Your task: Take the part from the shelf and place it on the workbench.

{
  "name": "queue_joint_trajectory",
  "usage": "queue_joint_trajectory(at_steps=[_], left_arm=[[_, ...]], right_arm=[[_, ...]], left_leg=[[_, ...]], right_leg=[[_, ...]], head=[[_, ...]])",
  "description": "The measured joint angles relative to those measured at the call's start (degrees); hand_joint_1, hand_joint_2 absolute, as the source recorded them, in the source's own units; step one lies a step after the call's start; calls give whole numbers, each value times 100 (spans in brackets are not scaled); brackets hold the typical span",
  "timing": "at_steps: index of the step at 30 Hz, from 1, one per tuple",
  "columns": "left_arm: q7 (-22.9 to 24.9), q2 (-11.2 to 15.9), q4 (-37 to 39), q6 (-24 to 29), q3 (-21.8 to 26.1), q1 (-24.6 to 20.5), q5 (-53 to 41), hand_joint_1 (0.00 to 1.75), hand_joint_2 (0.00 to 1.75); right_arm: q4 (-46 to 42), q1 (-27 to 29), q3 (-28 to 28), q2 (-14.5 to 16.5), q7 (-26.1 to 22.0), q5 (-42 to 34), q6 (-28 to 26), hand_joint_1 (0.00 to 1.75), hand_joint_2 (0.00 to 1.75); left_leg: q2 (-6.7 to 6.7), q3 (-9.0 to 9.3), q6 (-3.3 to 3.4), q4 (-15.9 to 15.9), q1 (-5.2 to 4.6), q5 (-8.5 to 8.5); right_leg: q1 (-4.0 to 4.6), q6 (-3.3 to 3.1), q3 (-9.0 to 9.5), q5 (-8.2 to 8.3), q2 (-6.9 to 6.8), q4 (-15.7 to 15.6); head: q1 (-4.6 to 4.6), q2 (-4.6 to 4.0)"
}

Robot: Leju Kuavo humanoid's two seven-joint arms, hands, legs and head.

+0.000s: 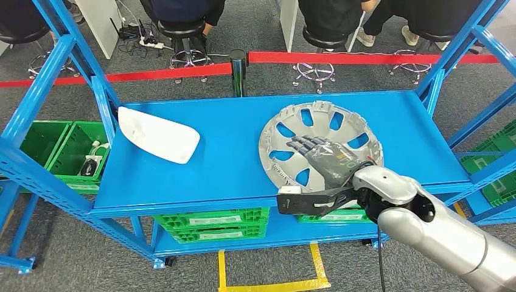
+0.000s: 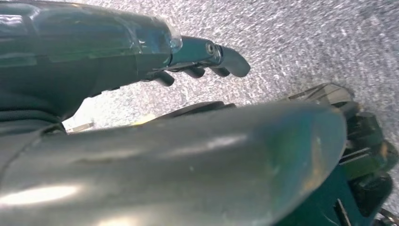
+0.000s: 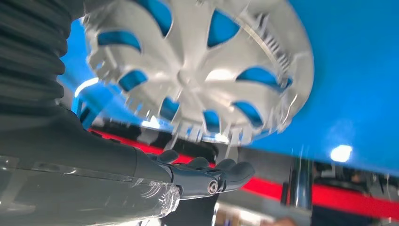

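A silver hubcap (image 1: 321,107) lies flat on the right half of the blue shelf top (image 1: 225,164). My right hand (image 1: 325,159) hovers over its near half with the fingers stretched out flat, holding nothing. In the right wrist view the hubcap (image 3: 188,80) fills the space past the right hand (image 3: 207,181), with a gap between them. A white curved part (image 1: 159,135) lies on the left of the shelf. My left hand (image 2: 197,56) hangs over grey floor, holding nothing.
Blue shelf uprights (image 1: 103,97) frame both sides. Green crates sit on the lower level (image 1: 210,222) and on the left (image 1: 55,146). Behind the shelf are red barrier tape (image 1: 182,73), a black post (image 1: 238,72) and people seated on stools (image 1: 182,36).
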Motion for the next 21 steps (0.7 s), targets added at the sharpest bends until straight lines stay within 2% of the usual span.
queue_joint_trajectory(at_steps=[6, 10, 21], left_arm=[[115, 28, 2, 0, 0, -1, 46, 0, 0], [105, 43, 2, 0, 0, -1, 49, 0, 0], [96, 43, 2, 38, 0, 1, 51, 0, 0]], right_arm=[[324, -161, 333, 84, 228, -549, -97, 0, 175], [522, -215, 511, 113, 357, -751, 92, 0, 175], [1210, -184, 655, 170, 384, -239, 634, 0, 175]], left_leg=[[-3, 3, 0, 0, -1, 0], [-15, 5, 0, 0, -1, 0], [-73, 2, 0, 1, -1, 1]], right_leg=[[-1, 0, 0, 0, 1, -1], [-1, 0, 0, 0, -1, -3], [-1, 1, 3, 1, -22, -6]], head=[[7, 0], [7, 0], [2, 0]])
